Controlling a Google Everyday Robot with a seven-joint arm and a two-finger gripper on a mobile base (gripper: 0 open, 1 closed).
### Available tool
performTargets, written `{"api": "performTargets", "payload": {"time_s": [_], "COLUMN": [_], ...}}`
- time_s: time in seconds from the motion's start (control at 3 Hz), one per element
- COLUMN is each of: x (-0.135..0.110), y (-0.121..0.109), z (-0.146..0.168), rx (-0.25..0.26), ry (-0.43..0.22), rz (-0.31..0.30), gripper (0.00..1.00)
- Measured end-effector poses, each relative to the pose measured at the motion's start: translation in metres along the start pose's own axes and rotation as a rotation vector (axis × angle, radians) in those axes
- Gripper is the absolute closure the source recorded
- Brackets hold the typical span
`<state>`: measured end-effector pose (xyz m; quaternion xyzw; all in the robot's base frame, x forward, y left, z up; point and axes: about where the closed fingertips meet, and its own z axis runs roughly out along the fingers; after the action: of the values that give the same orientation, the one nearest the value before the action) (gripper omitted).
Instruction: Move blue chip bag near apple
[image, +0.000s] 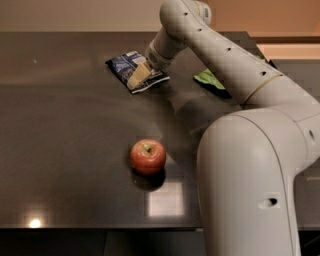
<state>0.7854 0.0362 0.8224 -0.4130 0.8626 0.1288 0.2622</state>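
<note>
Now the gripper (139, 76) is low over the blue chip bag (124, 64), well beyond the apple (148, 156) on the dark glossy counter (60, 125). Clenched or not, can't tell. Glare patch (165, 199) shines just before the apple; tan wall (75, 15) far behind it.

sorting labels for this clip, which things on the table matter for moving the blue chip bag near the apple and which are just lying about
Part of the job:
- blue chip bag, far side of the table
- apple, nearer the front
- end effector, at the blue chip bag's near right edge

Just lying about:
- green bag, far right, apart from both
</note>
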Motion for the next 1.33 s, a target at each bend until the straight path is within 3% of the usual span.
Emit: {"api": "performTargets", "payload": {"time_s": [1.0,1.33], "x": [-0.001,0.003], "y": [0.014,0.026], "z": [-0.048,-0.075], "rx": [0.003,-0.006], "ry": [-0.015,-0.015], "rz": [-0.051,-0.083], "gripper": [0.88,1.00]}}
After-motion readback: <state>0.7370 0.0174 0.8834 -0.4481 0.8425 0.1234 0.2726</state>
